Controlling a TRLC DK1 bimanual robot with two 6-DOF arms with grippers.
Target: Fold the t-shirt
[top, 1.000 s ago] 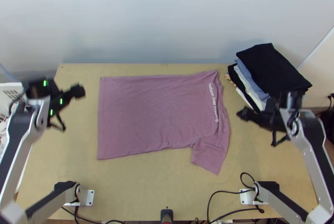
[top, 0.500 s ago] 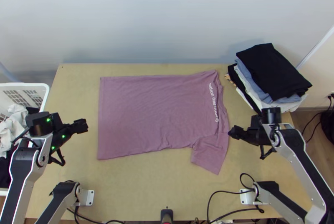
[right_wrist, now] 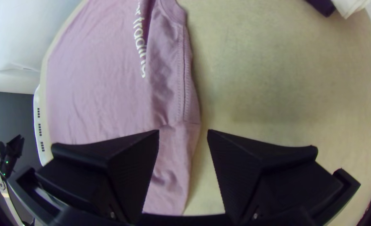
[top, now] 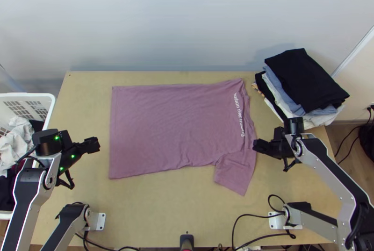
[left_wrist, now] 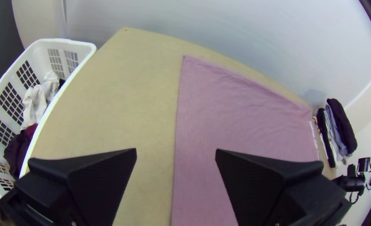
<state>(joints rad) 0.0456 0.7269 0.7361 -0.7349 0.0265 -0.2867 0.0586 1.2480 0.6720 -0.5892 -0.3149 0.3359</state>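
Your left claw (left_wrist: 176, 150) and right claw (right_wrist: 183, 130) gape apart; pinching too shallowly could let the shirt (top: 173, 129) slip.

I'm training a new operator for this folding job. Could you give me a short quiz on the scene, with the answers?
1. True or false: the left gripper and the right gripper both have their fingers apart.

2. Multiple choice: which colour is the garment on top of the folded stack?
a) White
b) Pink
c) Black

3. Fill in the blank: the t-shirt lies spread out, and one sleeve points toward the ____ edge of the table, where the arms' bases stand.

Key: 1. True. 2. c. 3. near.
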